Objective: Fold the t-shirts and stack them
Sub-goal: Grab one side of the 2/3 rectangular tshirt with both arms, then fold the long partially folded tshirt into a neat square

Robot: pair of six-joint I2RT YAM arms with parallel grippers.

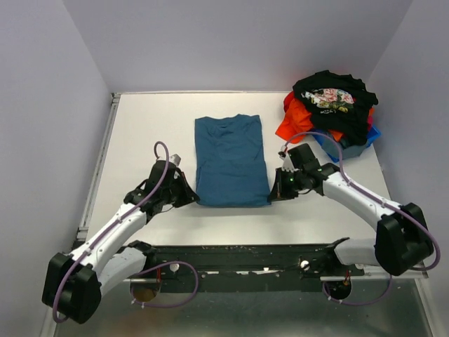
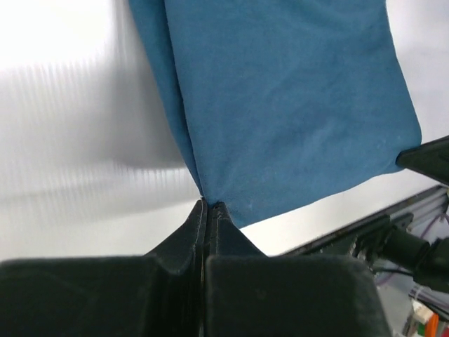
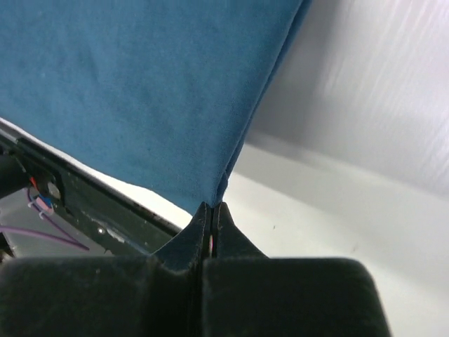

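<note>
A plain teal-blue t-shirt [image 1: 230, 159] lies in the middle of the table with its near edge lifted, its sides folded in to a long rectangle. My left gripper [image 1: 193, 199] is shut on its near left corner [image 2: 210, 200]. My right gripper [image 1: 271, 196] is shut on its near right corner [image 3: 214, 198]. In both wrist views the jaws are pressed together with the cloth's corner pinched at their tips. At the far right corner sits a heap of t-shirts: a black one with floral print [image 1: 333, 98] on top, an orange-red one [image 1: 298, 119] under it, with a bright blue bin [image 1: 354, 146] at the bottom.
Grey walls close the table [image 1: 147, 126] on the left, back and right. A black rail [image 1: 245, 254] runs along the near edge between the arm bases. The left arm's purple cable [image 1: 160, 151] loops up beside the shirt.
</note>
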